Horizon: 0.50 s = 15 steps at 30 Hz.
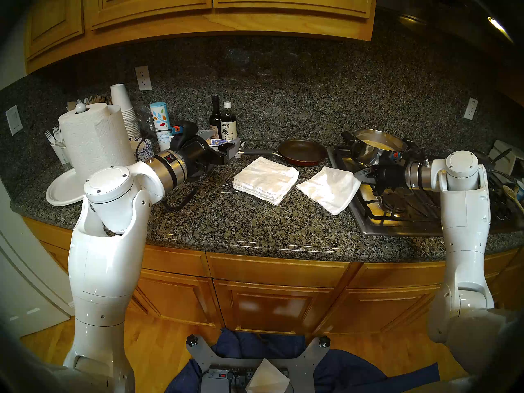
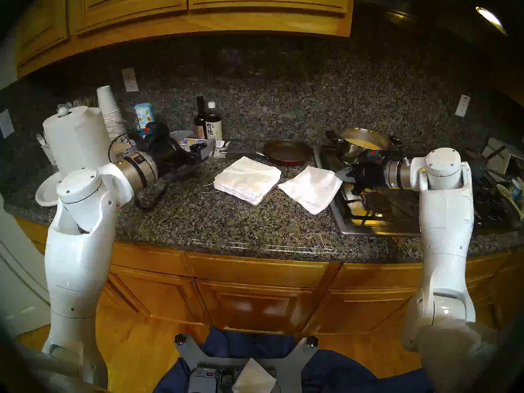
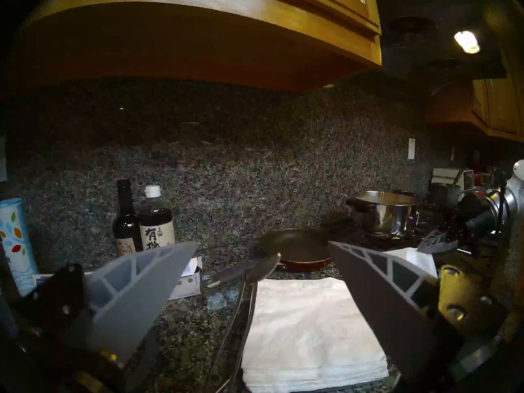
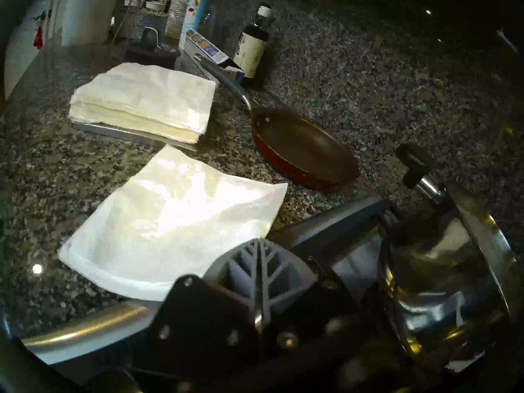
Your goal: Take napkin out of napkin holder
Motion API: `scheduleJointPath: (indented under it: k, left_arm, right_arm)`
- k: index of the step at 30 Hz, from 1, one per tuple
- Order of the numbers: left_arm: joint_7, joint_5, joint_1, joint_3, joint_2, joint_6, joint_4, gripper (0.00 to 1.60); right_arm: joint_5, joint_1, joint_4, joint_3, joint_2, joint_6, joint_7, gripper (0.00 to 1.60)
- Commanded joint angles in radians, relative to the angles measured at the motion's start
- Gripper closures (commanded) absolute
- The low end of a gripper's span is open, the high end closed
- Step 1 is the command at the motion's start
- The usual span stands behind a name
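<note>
I judge the pull nearly done: my right gripper [image 1: 358, 176], clenched on the napkin [image 1: 329, 188], has it lying at three o'clock of the pile, clear of the napkin holder [image 1: 226, 182]. My left gripper [image 1: 231, 151] stands released. Next: let go gently.

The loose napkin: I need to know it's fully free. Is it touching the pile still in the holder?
Apart. In the right wrist view, dark granite shows between the napkin and the pile on the napkin holder.
</note>
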Motion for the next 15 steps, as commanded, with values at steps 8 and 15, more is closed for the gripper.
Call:
scheduleJointPath:
  k: [8, 15]
  left_arm:
    - [0.000, 0.003, -0.043, 0.006, -0.003, -0.014, -0.019, 0.00]
    - [0.000, 0.005, -0.048, 0.009, -0.003, -0.013, -0.017, 0.00]
  right_arm:
    - [-0.005, -0.008, -0.053, 0.047, 0.025, 0.012, -0.016, 1.60]
    - [-0.010, -0.002, -0.060, 0.052, 0.035, 0.016, -0.015, 0.80]
